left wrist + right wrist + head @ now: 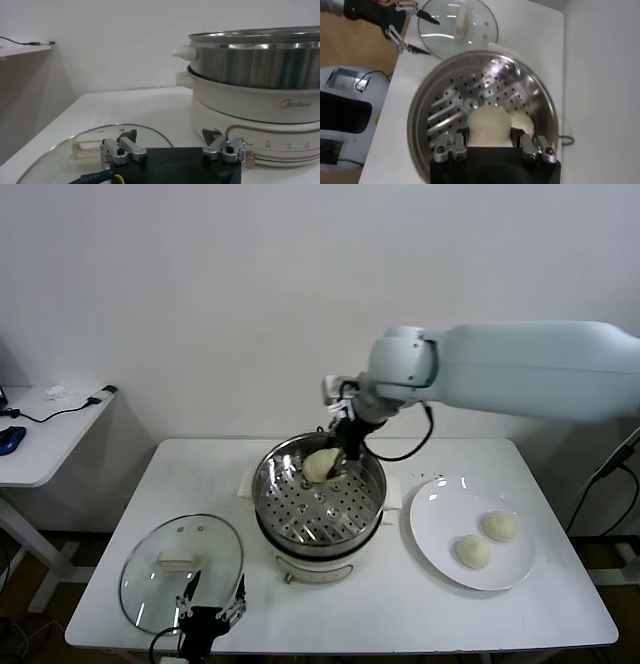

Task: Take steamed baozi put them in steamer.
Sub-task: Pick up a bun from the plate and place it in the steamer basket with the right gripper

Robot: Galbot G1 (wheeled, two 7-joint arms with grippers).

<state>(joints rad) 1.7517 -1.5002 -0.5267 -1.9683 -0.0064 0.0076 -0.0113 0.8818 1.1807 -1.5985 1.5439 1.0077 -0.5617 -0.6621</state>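
Note:
The shiny steamer point(272, 502) sits on its white pot base at the table's middle. My right gripper point(346, 450) hangs over the steamer's far side, shut on a cream-white baozi point(320, 465). The right wrist view shows that baozi point(489, 125) pinched between both fingers just above the perforated floor point(450, 102), with a second baozi point(524, 123) lying close beside it inside the steamer. Two more baozi point(500, 526) point(473, 552) rest on the white plate point(440, 514) to the right. My left gripper point(212, 596) stands open and empty near the front edge, over the glass lid.
The glass lid point(181, 569) with its white handle lies flat at the front left, under the left gripper point(170, 136). The steamer's wall point(255, 60) rises close by the left gripper. A side desk point(45, 424) with cables stands off to the left.

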